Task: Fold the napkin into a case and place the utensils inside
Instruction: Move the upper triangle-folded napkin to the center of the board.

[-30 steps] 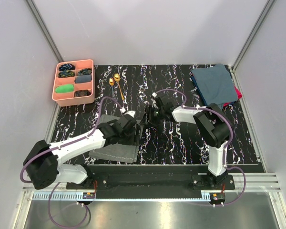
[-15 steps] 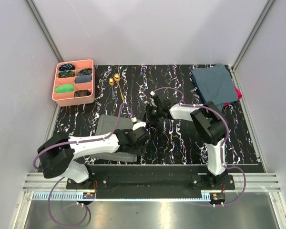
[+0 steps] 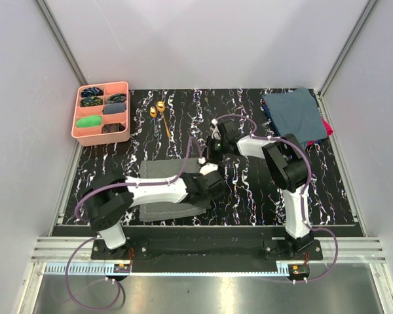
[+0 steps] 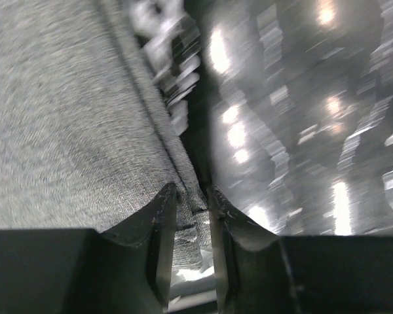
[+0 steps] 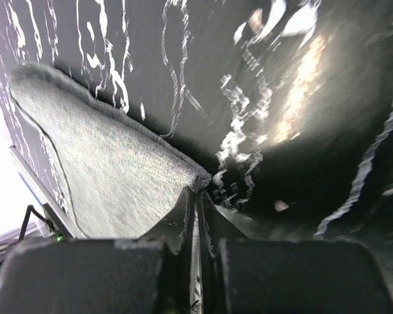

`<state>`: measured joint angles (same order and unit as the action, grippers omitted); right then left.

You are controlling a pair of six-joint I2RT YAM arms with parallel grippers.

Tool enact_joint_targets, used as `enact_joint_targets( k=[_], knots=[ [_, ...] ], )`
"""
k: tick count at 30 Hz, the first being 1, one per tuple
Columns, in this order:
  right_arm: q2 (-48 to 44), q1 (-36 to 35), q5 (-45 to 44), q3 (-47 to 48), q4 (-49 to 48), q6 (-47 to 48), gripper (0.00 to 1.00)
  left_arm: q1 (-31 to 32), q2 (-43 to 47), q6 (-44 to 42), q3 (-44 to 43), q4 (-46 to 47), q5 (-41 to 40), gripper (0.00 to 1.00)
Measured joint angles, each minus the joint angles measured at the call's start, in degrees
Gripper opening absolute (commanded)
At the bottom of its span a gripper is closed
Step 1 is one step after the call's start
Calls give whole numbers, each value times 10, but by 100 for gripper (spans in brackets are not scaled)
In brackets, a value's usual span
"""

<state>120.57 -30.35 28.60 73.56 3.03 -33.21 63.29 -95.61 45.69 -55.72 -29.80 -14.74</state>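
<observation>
One napkin (image 3: 167,170): grey, spread on the marbled mat (image 3: 249,196), front left.
Left gripper (image 4: 189,193): pinching its right hem, near corner.
Right gripper (image 5: 198,196): fingers pressed together on its far right corner.
Utensils (image 3: 160,108): farther back, beside the pink tray (image 3: 128,108).

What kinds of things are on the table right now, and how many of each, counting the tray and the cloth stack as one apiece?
grey napkin: 1
gold utensils: 2
pink compartment tray: 1
stack of folded cloths: 1
Total: 5
</observation>
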Motion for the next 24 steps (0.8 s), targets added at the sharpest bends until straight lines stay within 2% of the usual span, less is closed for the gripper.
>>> enact_joint_targets(
  k=[2, 3, 4, 6, 7, 8, 10, 11, 14, 18, 21, 24],
  knots=[
    [9, 13, 14, 14, 9, 15, 3, 0, -25, -7, -29, 13, 7, 30],
    [14, 21, 22, 23, 17, 25, 4, 0, -37, -10, -43, 17, 10, 39],
    [20, 27, 31, 33, 31, 38, 7, 0, -46, -14, -57, 21, 12, 43],
    [23, 45, 36, 46, 48, 55, 17, 0, -51, -21, -74, 27, 19, 53],
    [24, 51, 35, 52, 60, 65, 22, 0, -48, -23, -79, 29, 19, 55],
    [24, 58, 33, 61, 78, 79, 33, 0, -42, -25, -81, 31, 21, 57],
    [24, 70, 19, 82, 115, 103, 43, -2, -19, -27, -80, 29, 25, 61],
    [23, 74, 9, 93, 133, 113, 55, -5, -3, -28, -77, 28, 26, 62],
    [14, 78, -35, 119, 181, 131, 61, -32, 94, -28, -54, 28, 38, 64],
    [-28, 77, -123, 125, 257, 132, 66, -115, 264, -28, -27, 21, 47, 68],
    [-70, 67, -184, 125, 301, 117, 66, -218, 370, -34, -23, 2, 57, 77],
    [-107, 33, -236, 129, 328, 84, 67, -321, 434, -48, -24, -31, 60, 82]
  ],
)
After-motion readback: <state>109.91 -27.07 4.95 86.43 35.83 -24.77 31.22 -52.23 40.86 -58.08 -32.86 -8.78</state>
